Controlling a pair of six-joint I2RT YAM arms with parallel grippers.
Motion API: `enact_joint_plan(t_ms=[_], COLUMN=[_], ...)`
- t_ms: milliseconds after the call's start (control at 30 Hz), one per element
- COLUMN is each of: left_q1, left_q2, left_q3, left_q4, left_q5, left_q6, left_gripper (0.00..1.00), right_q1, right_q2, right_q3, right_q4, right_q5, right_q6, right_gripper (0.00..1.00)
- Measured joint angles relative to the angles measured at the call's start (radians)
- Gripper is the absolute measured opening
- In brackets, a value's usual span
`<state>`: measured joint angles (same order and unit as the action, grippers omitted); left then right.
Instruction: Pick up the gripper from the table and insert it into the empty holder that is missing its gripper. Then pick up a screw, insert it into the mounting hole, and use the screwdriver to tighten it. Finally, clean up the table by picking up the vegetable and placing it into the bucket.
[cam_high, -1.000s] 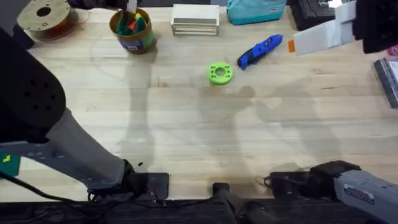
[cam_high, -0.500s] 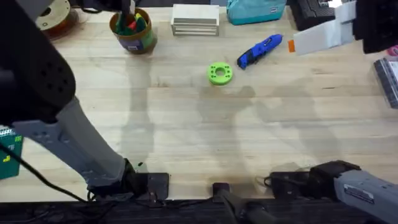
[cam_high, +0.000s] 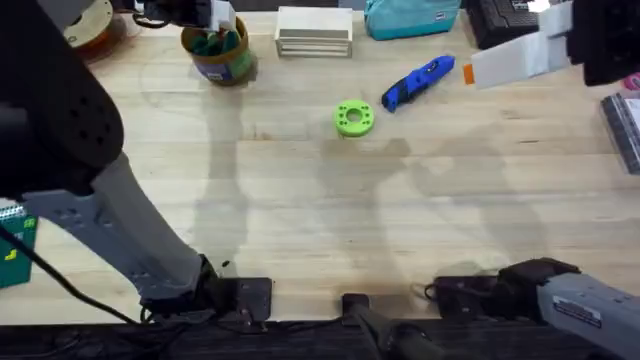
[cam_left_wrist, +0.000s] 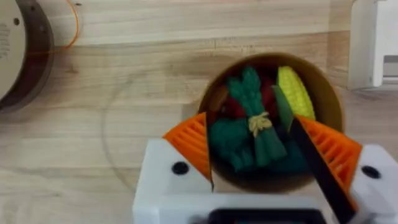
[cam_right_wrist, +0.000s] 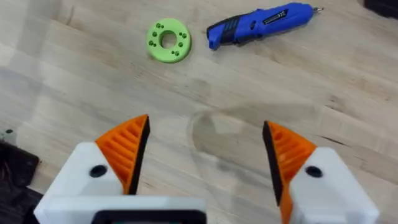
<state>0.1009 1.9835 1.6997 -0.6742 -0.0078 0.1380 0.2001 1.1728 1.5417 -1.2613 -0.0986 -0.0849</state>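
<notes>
My left gripper (cam_left_wrist: 261, 152) hangs open over the bucket (cam_left_wrist: 323, 93), its orange pads (cam_left_wrist: 189, 143) on either side of the opening. The green vegetable (cam_left_wrist: 252, 124) lies inside the bucket on other toy food, free of the fingers. From overhead, the left gripper (cam_high: 213, 14) is at the far left above the bucket (cam_high: 220, 62). The blue screwdriver (cam_high: 418, 82) lies at the far middle right. The orange gripper (cam_high: 467, 72) sits at the tip of the white holder (cam_high: 510, 60) of a black claw. My right gripper (cam_right_wrist: 205, 152) is open and empty above bare table. The screw is out of view.
A bright green disc (cam_high: 353, 118) lies mid-table, also near the screwdriver (cam_right_wrist: 258, 25) in the right wrist view. A brown spool (cam_high: 85, 25) sits far left, beside the bucket. A white box (cam_high: 314, 32) and a teal bag (cam_high: 410, 17) line the far edge.
The left gripper has moved a little to the right, further over the bucket, and the left arm's dark link has swung rightward. The vegetable stays in the bucket. The right arm is still.
</notes>
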Motion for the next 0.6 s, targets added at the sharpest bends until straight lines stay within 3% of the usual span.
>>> enact_joint_plan(t_ms=[200,600], left_q1=[0.000,0.000], left_q2=[-0.144,-0.619], left_q3=[-0.001,-0.001], left_q4=[-0.156,-0.613], left_q5=[0.008,0.081], left_q6=[-0.016,0.005], left_gripper=[0.852,0.853], right_q1=[0.000,0.000], right_q2=[0.000,0.000], right_q3=[0.000,0.000], right_q4=[0.000,0.000], right_q5=[0.000,0.000], right_q6=[0.000,0.000], right_gripper=[0.991,0.990])
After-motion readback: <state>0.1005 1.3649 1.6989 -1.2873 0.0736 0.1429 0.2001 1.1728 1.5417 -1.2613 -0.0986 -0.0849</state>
